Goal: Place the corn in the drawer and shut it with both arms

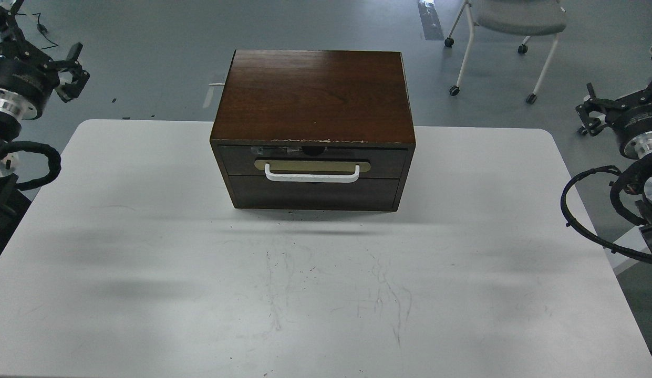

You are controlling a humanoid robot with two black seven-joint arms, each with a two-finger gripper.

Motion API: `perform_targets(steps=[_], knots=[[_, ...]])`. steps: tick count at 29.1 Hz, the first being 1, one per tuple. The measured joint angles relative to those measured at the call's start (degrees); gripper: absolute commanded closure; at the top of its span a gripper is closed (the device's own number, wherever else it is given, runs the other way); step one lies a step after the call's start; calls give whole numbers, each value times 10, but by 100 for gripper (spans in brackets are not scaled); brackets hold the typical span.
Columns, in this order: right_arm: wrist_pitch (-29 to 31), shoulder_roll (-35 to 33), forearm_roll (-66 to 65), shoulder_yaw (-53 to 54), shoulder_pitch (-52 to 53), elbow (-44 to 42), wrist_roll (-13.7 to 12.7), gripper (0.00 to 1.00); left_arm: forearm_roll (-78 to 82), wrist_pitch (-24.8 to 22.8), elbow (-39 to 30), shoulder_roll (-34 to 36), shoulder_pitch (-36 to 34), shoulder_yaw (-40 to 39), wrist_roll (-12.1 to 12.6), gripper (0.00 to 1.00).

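Observation:
The drawer (236, 160) is the upper front of the dark wood cabinet (315, 94) and sits pushed in, flush with the cabinet's face. Its white bar handle (311, 177) lies on a beige plate, under the chipped, taped top edge. The corn is hidden or out of view. My left gripper (42, 42) hangs over the floor beyond the table's far left corner, fingers spread and empty. My right gripper (622, 97) hangs off the table's right side, fingers spread and empty. Both are far from the drawer.
The cabinet stands at the back middle of the white table (304, 294). Below the drawer is a plain handleless panel (312, 193). A grey wheeled chair (515, 21) stands on the floor at the back right. Black cables loop by my right arm (583, 210).

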Motion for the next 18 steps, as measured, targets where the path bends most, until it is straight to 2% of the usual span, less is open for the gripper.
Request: perform_targets(steps=[8, 18], knots=[[0, 41, -4, -11, -13, -1, 7, 0, -10, 0, 1, -15, 58, -4, -6, 2], [0, 46, -6, -30, -17, 6, 9, 0, -10, 0, 5, -20, 67, -4, -4, 2]])
